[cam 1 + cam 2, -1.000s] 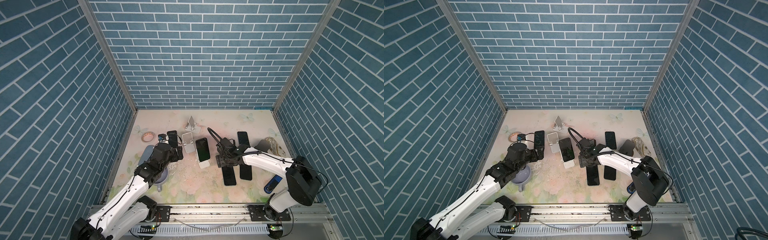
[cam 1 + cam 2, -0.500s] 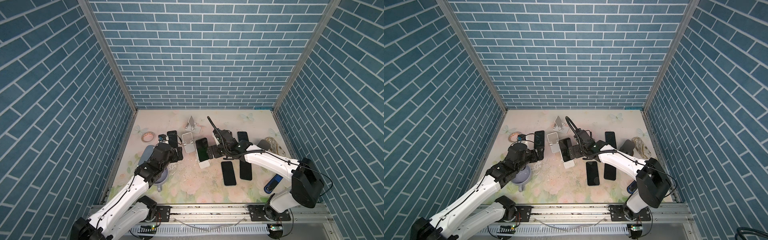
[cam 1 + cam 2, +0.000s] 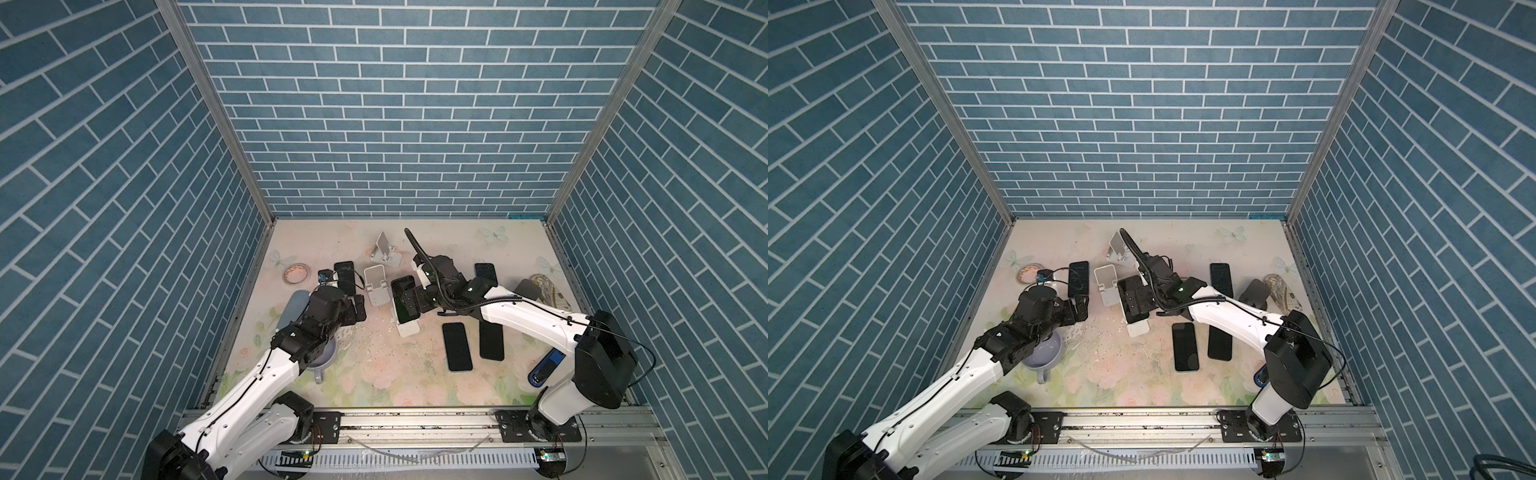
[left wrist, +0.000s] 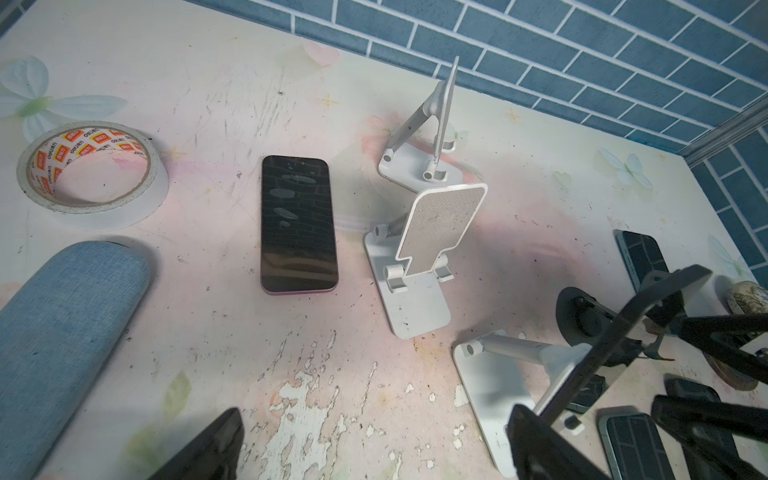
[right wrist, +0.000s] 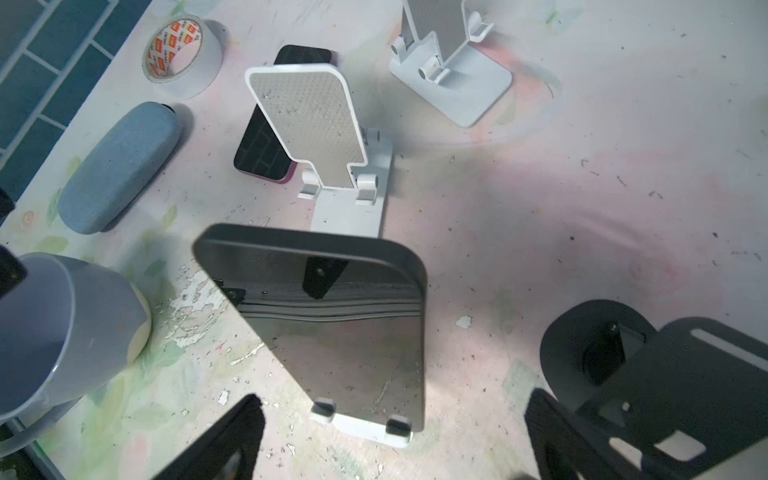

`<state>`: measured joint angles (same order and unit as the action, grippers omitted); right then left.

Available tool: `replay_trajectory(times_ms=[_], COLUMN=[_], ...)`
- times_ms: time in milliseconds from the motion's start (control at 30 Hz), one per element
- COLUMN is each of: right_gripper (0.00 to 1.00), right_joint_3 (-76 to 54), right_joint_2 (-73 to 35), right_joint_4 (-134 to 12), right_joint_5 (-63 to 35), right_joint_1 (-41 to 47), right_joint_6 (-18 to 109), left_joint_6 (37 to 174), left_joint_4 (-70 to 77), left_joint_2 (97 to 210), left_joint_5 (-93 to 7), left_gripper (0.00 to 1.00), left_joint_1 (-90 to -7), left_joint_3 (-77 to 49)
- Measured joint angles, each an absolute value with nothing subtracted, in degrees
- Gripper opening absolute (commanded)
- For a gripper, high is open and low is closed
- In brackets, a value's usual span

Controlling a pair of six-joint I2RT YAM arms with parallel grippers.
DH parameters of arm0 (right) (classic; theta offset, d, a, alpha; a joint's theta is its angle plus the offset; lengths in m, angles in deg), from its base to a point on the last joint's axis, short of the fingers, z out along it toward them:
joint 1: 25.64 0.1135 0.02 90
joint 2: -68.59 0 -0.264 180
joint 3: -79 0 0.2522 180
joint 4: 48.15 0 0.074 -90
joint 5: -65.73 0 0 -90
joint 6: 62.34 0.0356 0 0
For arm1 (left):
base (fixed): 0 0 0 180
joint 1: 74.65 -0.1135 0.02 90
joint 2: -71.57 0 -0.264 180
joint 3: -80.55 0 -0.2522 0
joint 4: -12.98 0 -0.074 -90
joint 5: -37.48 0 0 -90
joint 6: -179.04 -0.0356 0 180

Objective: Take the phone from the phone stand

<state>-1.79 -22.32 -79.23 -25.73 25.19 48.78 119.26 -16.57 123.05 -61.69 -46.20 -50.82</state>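
Walled on three sides by blue brick-pattern panels (image 3: 395, 104), joined at metal corner posts (image 3: 219, 112); floored by pale floral tabletop (image 3: 374, 382), scuffed, peeling.

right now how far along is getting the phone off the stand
Done: two stands are empty, with phones flat on the table. In hand: the open right tool is at the phone on the third stand, not gripping. To do: close, lift it off.
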Motion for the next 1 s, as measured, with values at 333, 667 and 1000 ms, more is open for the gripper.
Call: replay_trajectory(times_ms=[333, 667, 1000], right_gripper=[0.99, 0.99, 0.91], right_joint_3=[-5.4, -8.2, -11.3], right_joint_2=[-24.9, -29.0, -31.9], right_joint_4=[-77.5, -77.3, -78.4], right_joint_5=[-27.1, -30.6, -36.7], right_joint_1=[27.0, 27.7, 29.5], right_joint_6=[48.1, 48.2, 48.8], left_joint_6=[119.2, 118.6, 118.1], left_joint_4=[-16.6, -16.6, -16.6], left_joint_2=[123.1, 123.1, 123.0], left_joint_5=[-61.7, -61.7, -61.9], left_gripper=[1.0, 1.0, 1.0], left_joint_1=[-46.2, -46.2, -46.2], left_joint_3=[-50.8, -50.8, -50.8])
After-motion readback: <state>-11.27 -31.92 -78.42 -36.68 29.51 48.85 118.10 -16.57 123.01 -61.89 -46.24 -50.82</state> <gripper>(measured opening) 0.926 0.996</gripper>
